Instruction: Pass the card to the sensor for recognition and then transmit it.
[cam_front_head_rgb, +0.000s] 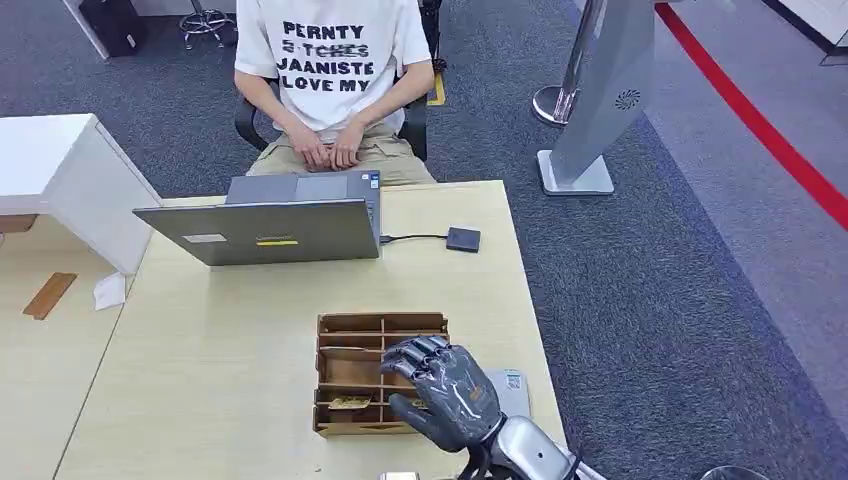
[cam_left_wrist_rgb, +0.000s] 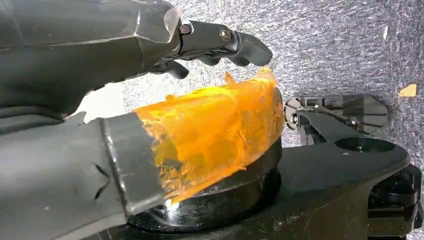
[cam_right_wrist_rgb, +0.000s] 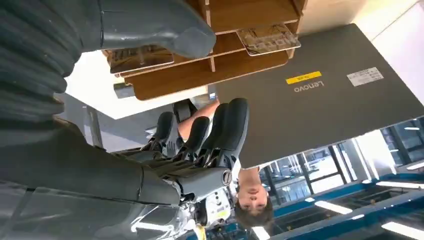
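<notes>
Wooden organizer (cam_front_head_rgb: 345, 375) under the right hand (cam_front_head_rgb: 445, 392), fingers (cam_right_wrist_rgb: 220, 127) spread, holding nothing; left hand (cam_left_wrist_rgb: 100, 100) released.

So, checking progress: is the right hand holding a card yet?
No. The right hand hovers over the wooden organizer, fingers apart and empty; a card lies in a compartment.

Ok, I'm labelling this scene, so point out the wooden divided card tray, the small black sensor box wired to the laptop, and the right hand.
wooden divided card tray (cam_front_head_rgb: 368, 324): head view, far rim.
small black sensor box (cam_front_head_rgb: 463, 239): head view, top face.
right hand (cam_front_head_rgb: 445, 390): head view, back of hand.
</notes>
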